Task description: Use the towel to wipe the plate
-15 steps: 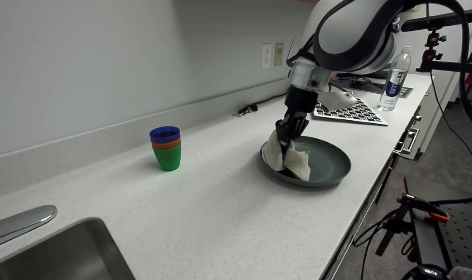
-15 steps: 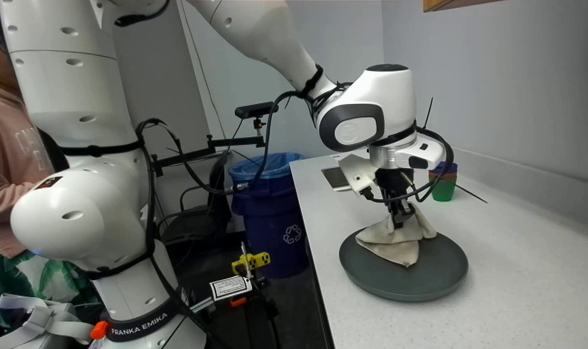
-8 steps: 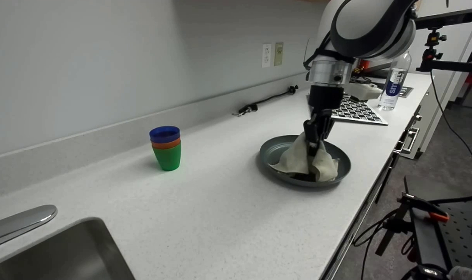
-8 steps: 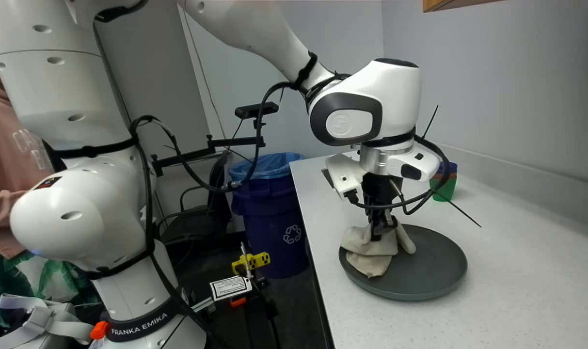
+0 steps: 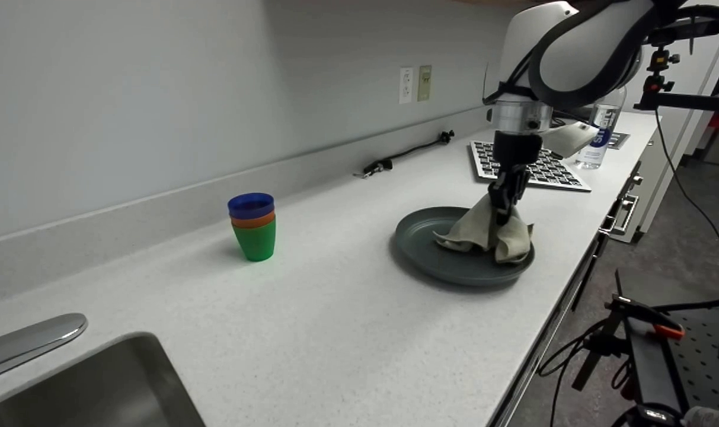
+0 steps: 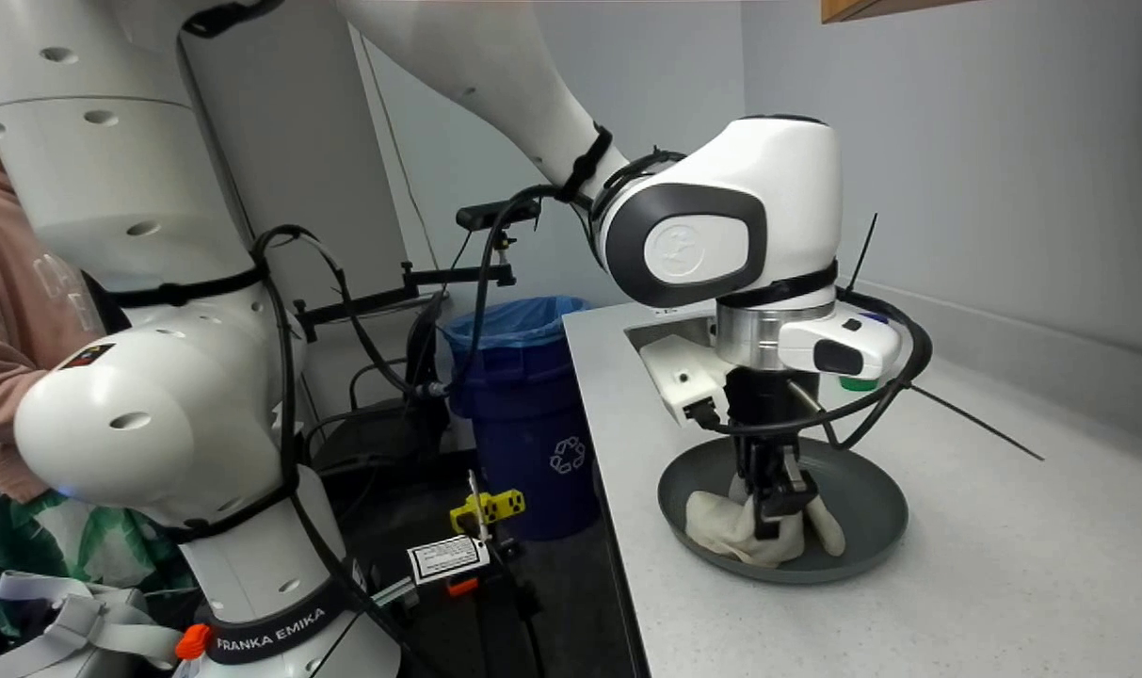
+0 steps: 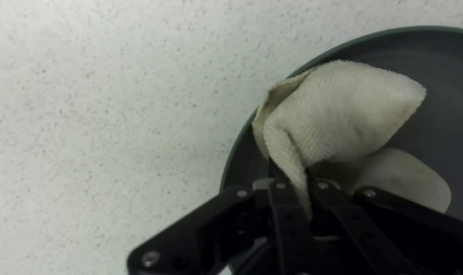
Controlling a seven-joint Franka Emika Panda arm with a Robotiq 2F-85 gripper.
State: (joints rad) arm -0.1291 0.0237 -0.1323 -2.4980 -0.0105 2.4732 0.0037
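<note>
The dark grey-green plate (image 5: 421, 240) lies on the counter and shows in an exterior view (image 6: 867, 494) and the wrist view (image 7: 450, 107). The cream towel (image 5: 469, 228) is bunched over the plate, on the side near the counter's front edge. It also shows in an exterior view (image 6: 726, 529) and the wrist view (image 7: 342, 110). My gripper (image 5: 502, 216) points down, shut on the towel; a fold runs between the fingers in the wrist view (image 7: 290, 173). In an exterior view the fingers (image 6: 773, 523) sit low over the plate. The towel's underside is hidden.
Stacked cups (image 5: 253, 228) stand near the wall. A keyboard-like board (image 5: 549, 172) and a water bottle (image 5: 599, 130) are beyond the plate. A sink (image 5: 98, 385) is at the near end. A cable (image 5: 415, 151) lies along the wall. The counter's front edge is close to the plate.
In both exterior views my gripper and the towel have crossed the plate along the counter, toward the arm's base end. Most recently they shifted toward the arm's base end. The plate has stayed put.
</note>
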